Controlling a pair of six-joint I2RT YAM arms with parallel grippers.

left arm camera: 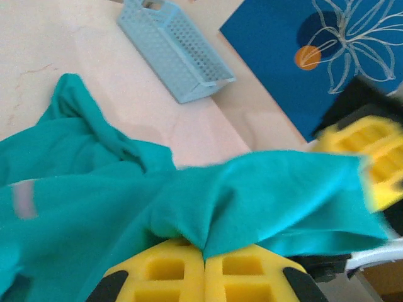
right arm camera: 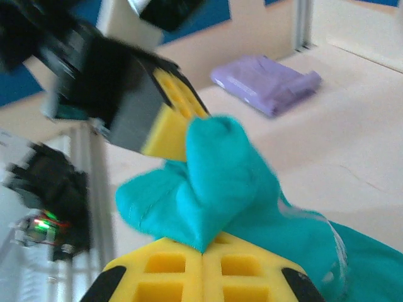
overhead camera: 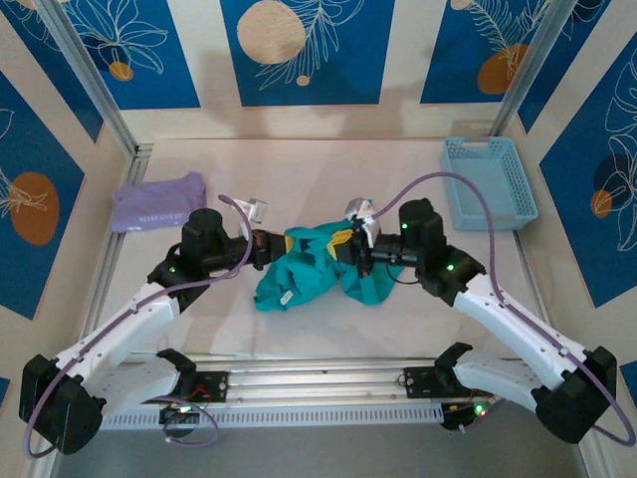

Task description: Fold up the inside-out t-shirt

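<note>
The inside-out t-shirt (overhead camera: 304, 279) lies as a crumpled teal heap at the middle of the table, with a small tag showing near its lower left. My left gripper (overhead camera: 275, 245) is shut on a fold of the teal cloth (left arm camera: 264, 195), pinched between its yellow pads (left arm camera: 170, 270). Facing it from the right, my right gripper (overhead camera: 345, 249) is shut on another bunch of the t-shirt (right arm camera: 220, 176) between its yellow pads (right arm camera: 245, 277). The two grippers stand close together, with a short span of cloth lifted between them.
A folded lavender shirt (overhead camera: 159, 202) lies at the back left. A light blue perforated basket (overhead camera: 488, 182) stands at the back right. Aluminium frame rails run along the table's sides and near edge.
</note>
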